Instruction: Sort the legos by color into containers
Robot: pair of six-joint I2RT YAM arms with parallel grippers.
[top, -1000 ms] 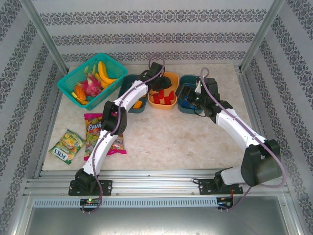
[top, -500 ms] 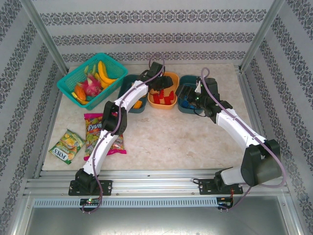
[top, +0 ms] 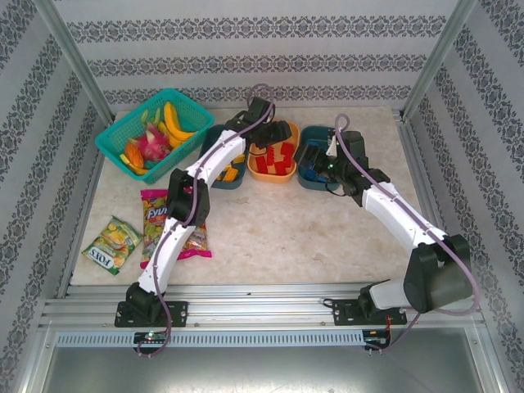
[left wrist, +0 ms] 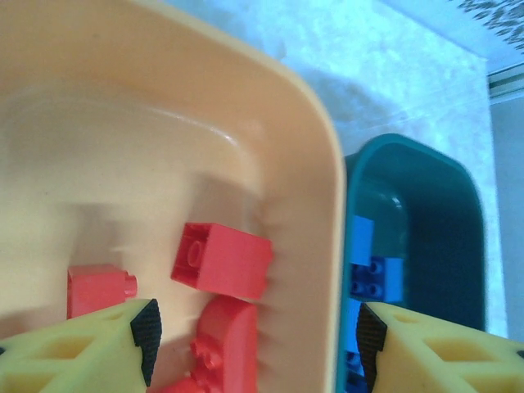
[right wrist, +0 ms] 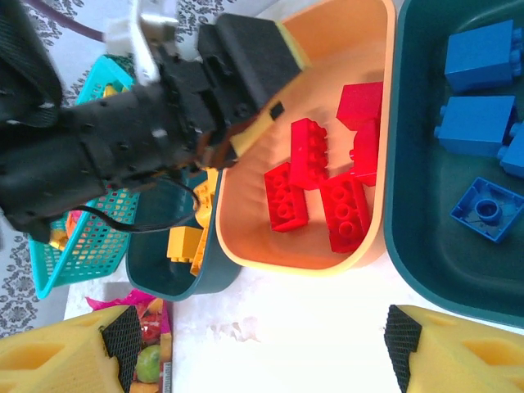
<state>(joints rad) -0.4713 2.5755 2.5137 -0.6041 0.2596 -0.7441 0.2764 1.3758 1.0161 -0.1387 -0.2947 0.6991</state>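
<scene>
The orange tray holds several red legos. My left gripper hangs over its far part, open, its jaws wide over the red legos and the tray's rim, gripping nothing. To the right, a teal tray holds blue legos. The teal tray on the left holds yellow legos. My right gripper is over the left side of the right teal tray, open and empty, beside the orange tray.
A turquoise mesh basket of toy fruit stands at the back left. Two candy bags lie on the left of the table. The left arm crosses above the left teal tray. Metal posts frame the table.
My left gripper has moved a little farther back and to the right over the orange tray, uncovering more red legos. The right arm has barely moved.
</scene>
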